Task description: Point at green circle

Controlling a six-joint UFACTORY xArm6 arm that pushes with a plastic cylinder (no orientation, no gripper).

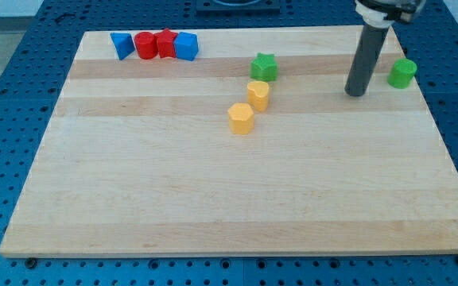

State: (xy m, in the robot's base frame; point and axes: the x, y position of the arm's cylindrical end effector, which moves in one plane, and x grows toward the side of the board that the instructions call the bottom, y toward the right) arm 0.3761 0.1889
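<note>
The green circle (401, 73) stands near the board's right edge, toward the view's top. My tip (357, 93) rests on the board a short way to the left of it and slightly lower in the view, apart from it. A green star (264, 67) sits further left, near the top middle.
Two yellow blocks (258, 94) (241, 118) lie just below the green star. At the top left, a blue triangle (122, 44), a red circle (145, 45), a red star (165, 43) and a blue block (186, 46) stand in a row. The wooden board (213, 199) lies on a blue pegboard.
</note>
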